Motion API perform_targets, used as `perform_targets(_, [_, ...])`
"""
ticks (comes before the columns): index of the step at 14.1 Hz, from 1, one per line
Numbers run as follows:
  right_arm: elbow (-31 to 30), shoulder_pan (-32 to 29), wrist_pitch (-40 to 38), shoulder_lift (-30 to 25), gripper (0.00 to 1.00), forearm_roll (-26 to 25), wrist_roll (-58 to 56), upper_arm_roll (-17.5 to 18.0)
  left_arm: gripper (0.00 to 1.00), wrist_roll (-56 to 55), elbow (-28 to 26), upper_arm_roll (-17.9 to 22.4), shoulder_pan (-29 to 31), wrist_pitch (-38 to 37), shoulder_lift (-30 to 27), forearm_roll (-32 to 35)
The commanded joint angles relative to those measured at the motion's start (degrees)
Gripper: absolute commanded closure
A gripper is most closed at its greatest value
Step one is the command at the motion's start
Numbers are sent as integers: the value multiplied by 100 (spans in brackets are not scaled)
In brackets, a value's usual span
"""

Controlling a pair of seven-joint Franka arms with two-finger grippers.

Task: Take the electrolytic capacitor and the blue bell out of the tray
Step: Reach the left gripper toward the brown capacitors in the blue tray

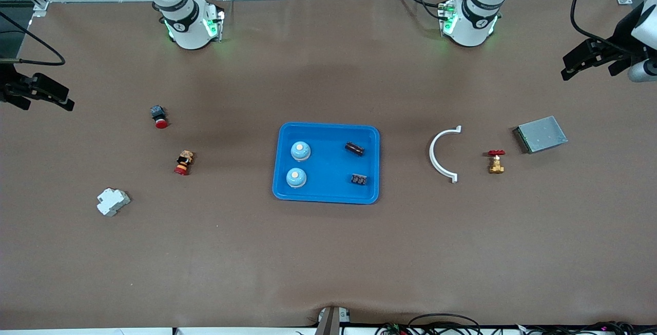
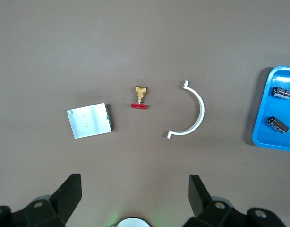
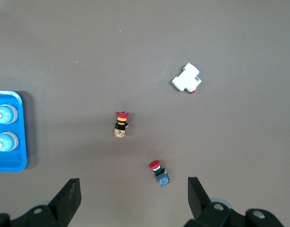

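Observation:
A blue tray (image 1: 328, 171) sits mid-table. In it are two pale blue bells (image 1: 301, 151) (image 1: 296, 177) toward the right arm's end and two dark capacitors (image 1: 354, 148) (image 1: 359, 179) toward the left arm's end. The capacitors (image 2: 281, 92) (image 2: 277, 124) show in the left wrist view and the bells (image 3: 4, 114) (image 3: 4, 141) in the right wrist view. My left gripper (image 1: 569, 67) (image 2: 135, 189) is open and empty, raised over the left arm's end of the table. My right gripper (image 1: 64, 100) (image 3: 133, 191) is open and empty, raised over the right arm's end.
Toward the left arm's end lie a white curved clamp (image 1: 441, 155), a brass valve with a red handle (image 1: 496, 161) and a grey metal box (image 1: 540, 134). Toward the right arm's end lie a red push button (image 1: 159, 117), a red and yellow button (image 1: 183, 162) and a white breaker (image 1: 113, 201).

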Motion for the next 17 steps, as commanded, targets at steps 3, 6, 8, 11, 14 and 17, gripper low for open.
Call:
perform_targets(3, [45, -36, -11, -46, 0, 40, 25, 42, 0, -61, 254, -13, 13, -130, 75, 120])
perform_targets(6, [107, -36, -11, -37, 0, 40, 25, 33, 0, -61, 466, -4, -4, -280, 373, 251])
perform_targets(8, [116, -45, -11, -37, 0, 40, 25, 33, 0, -52, 581, -22, -39, -341, 593, 419])
perform_targets(11, [203, -80, -37, -37, 0, 49, 52, 24, 0, -470, 327, -110, -65, -412, 699, 279])
perform_targets(14, [256, -71, -160, -37, 0, 31, 43, 24, 0, -1438, 89, -214, -109, -403, 778, -126])
perform_targets(17, [283, -36, -555, -46, 0, 22, 43, 33, 0, -1958, -253, -504, -136, -114, 796, -152])
